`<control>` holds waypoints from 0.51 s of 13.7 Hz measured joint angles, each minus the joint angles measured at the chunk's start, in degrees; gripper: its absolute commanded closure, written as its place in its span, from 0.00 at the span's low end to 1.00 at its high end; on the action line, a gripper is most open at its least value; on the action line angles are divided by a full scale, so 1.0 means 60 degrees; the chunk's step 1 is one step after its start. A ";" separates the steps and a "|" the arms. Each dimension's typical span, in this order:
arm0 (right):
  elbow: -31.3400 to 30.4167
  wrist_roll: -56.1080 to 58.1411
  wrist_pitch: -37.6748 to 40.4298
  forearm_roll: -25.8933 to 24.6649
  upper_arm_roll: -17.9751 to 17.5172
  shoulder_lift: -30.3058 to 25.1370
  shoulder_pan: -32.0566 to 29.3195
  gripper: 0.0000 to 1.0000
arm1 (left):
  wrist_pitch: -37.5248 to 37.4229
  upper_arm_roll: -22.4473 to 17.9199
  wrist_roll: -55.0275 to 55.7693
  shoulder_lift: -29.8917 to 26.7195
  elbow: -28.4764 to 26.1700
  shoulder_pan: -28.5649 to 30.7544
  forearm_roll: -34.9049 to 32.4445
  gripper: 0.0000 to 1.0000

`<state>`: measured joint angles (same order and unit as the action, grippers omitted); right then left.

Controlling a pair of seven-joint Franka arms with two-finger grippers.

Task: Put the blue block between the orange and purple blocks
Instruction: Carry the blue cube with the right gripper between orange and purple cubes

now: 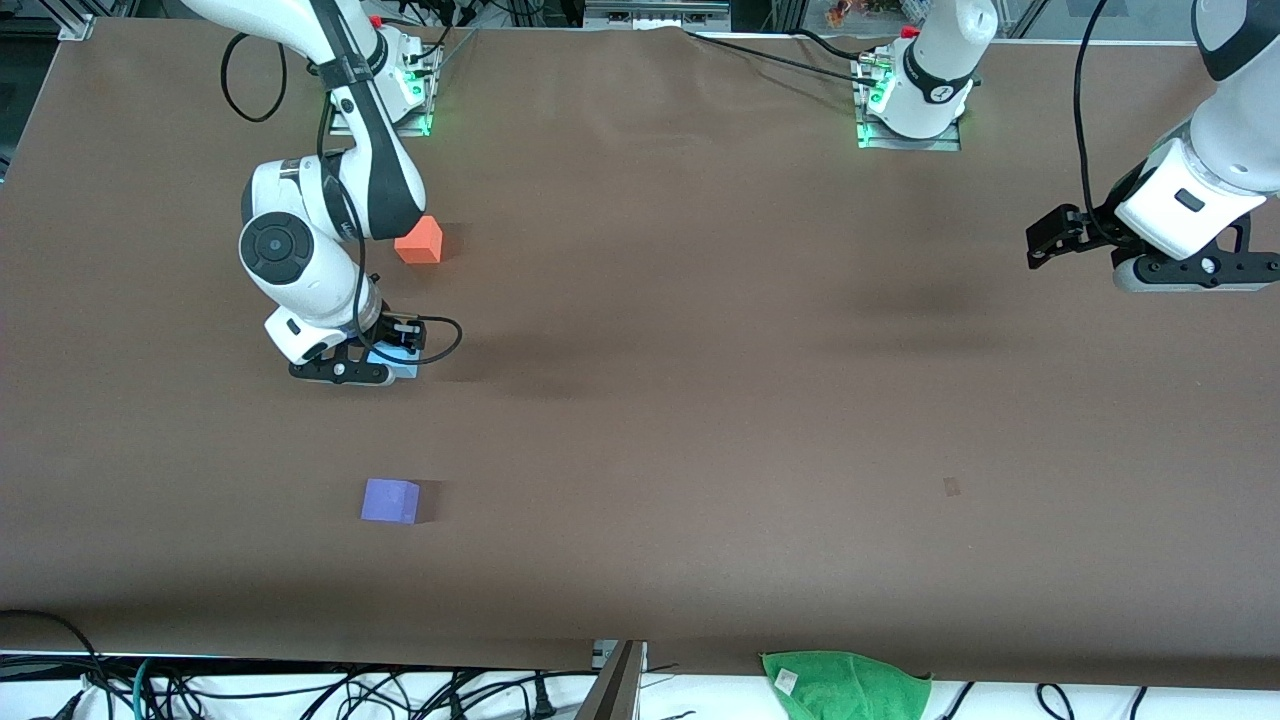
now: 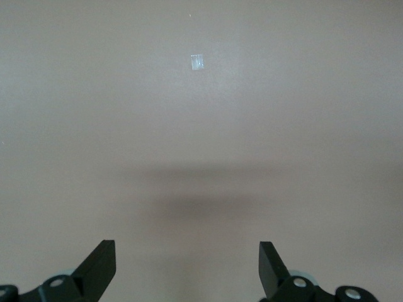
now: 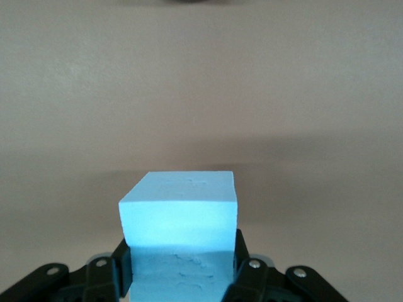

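The blue block (image 3: 179, 207) is a light sky-blue cube held between the fingers of my right gripper (image 3: 181, 255), which is shut on it. In the front view the right gripper (image 1: 372, 368) holds the blue block (image 1: 400, 364) low over the table. It is nearer the camera than the orange block (image 1: 419, 241) and farther than the purple block (image 1: 390, 501), roughly in line with both. My left gripper (image 2: 187, 255) is open and empty. It waits in the air (image 1: 1195, 278) over the left arm's end of the table.
A green cloth (image 1: 845, 685) lies at the table's edge nearest the camera. A small pale patch (image 1: 951, 487) marks the brown table top, also seen in the left wrist view (image 2: 198, 62). Cables hang near both arm bases.
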<state>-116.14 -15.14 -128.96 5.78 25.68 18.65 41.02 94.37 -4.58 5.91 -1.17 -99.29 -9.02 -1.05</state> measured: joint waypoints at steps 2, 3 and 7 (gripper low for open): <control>-0.0036 0.0005 0.0002 0.0000 0.0009 0.0115 -0.0083 0.44 | 0.0000 0.0000 -0.0003 0.0012 0.0000 0.0000 0.0000 0.00; -0.0050 0.0023 0.0002 0.0000 0.0012 0.0204 -0.0134 0.44 | 0.0000 0.0000 -0.0004 0.0014 0.0000 0.0000 0.0000 0.00; -0.0065 0.0039 -0.0225 0.0184 0.0013 0.0665 -0.0204 0.44 | 0.0000 0.0000 -0.0007 0.0024 0.0000 0.0002 0.0000 0.00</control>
<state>-116.53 -14.91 -130.31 6.88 25.75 22.64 39.80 94.37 -4.58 5.87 -1.03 -99.29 -9.01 -1.05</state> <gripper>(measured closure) 0.392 0.000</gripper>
